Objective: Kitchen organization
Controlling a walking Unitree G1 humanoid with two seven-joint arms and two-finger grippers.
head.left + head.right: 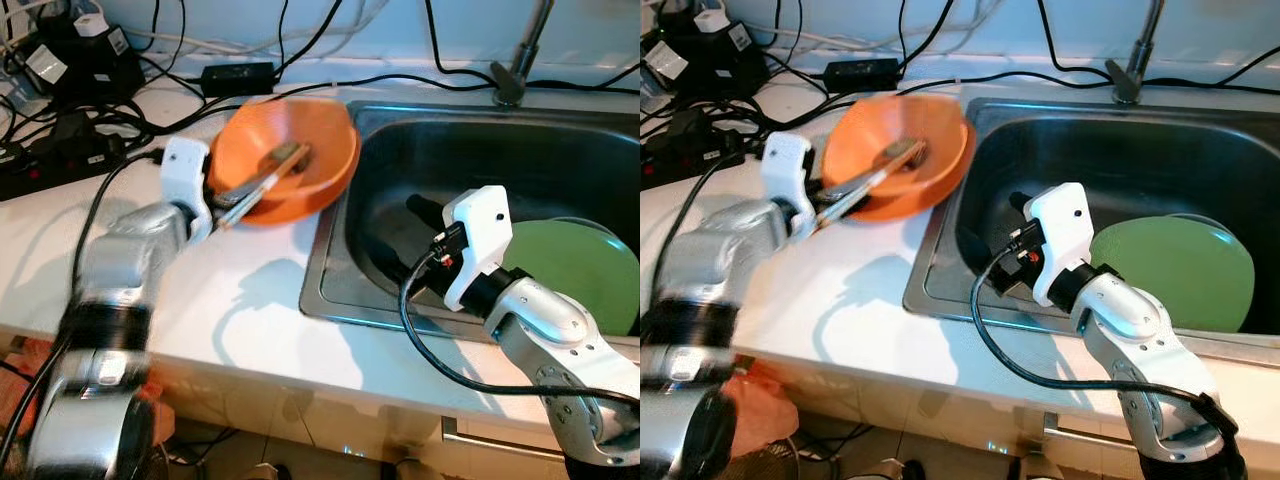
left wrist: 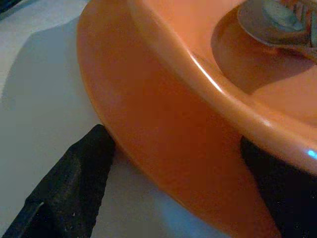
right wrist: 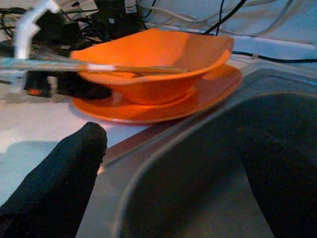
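Orange bowl sitting on an orange plate beside the sink, holding what are possibly utensils; green plate lying in the sink.

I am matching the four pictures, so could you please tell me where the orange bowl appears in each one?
Left eye view: orange bowl at upper centre, beside the steel sink.
Right eye view: upper centre-left.
Left wrist view: its rim and inside up close, at upper right.
Right wrist view: centre, on an orange plate.
Shared landmark: the utensil lying in it.
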